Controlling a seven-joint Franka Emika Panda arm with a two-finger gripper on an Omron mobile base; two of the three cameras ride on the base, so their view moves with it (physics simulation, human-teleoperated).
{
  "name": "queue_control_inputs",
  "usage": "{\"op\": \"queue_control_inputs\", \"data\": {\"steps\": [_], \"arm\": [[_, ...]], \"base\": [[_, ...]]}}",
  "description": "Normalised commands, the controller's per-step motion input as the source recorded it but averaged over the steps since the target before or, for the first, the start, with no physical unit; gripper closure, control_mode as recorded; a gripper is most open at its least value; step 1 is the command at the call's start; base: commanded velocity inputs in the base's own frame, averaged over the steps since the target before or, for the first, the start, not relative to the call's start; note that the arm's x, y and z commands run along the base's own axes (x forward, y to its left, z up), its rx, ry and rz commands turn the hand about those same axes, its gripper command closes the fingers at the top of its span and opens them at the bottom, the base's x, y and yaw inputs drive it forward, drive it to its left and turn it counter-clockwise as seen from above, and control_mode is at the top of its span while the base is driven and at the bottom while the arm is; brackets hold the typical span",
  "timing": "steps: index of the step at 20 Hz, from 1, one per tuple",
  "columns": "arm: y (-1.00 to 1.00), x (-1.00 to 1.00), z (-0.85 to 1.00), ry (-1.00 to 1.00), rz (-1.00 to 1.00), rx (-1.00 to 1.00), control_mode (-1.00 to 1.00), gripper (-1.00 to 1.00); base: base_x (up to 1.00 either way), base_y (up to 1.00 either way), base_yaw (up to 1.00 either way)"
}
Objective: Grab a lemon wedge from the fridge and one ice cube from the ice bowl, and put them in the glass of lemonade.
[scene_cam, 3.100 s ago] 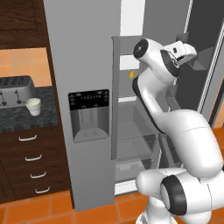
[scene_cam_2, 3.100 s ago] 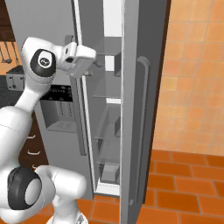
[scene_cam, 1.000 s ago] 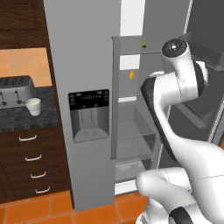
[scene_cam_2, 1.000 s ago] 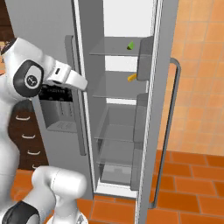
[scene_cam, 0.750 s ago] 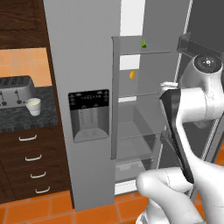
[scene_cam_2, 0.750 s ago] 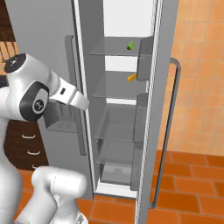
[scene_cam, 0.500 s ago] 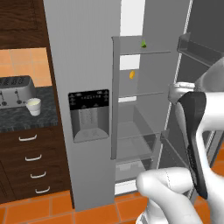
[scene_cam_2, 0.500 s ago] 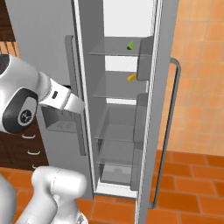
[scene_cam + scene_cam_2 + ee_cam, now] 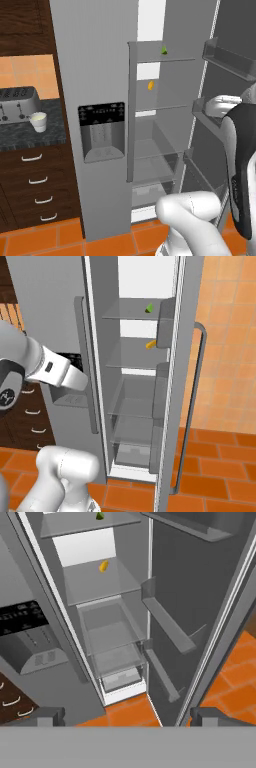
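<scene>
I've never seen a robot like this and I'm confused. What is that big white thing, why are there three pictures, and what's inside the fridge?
The big white thing is a robot arm on a base that can drive. Two cameras ride on that base, one on each side, so they show the same kitchen from two angles. The third camera sits on the robot's hand, whose two dark fingertips poke up at the bottom. They are wide apart and hold nothing.

The fridge has one door open. On a shelf lies a tiny yellow lemon wedge, and one shelf higher a tiny green piece. On the counter to the left stand a toaster and the glass of lemonade.
</scene>
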Motion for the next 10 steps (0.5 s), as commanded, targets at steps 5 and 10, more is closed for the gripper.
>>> {"op": "queue_control_inputs", "data": {"steps": [5,10], "arm": [[0.02,-0.38,-0.01,0.00,0.02,0.00,-1.00,-1.00],[-0.09,-0.09,-0.31,-0.01,0.00,0.00,-1.00,-1.00]], "base": [[0.00,0.00,0.00],[0.00,0.00,0.00]]}}
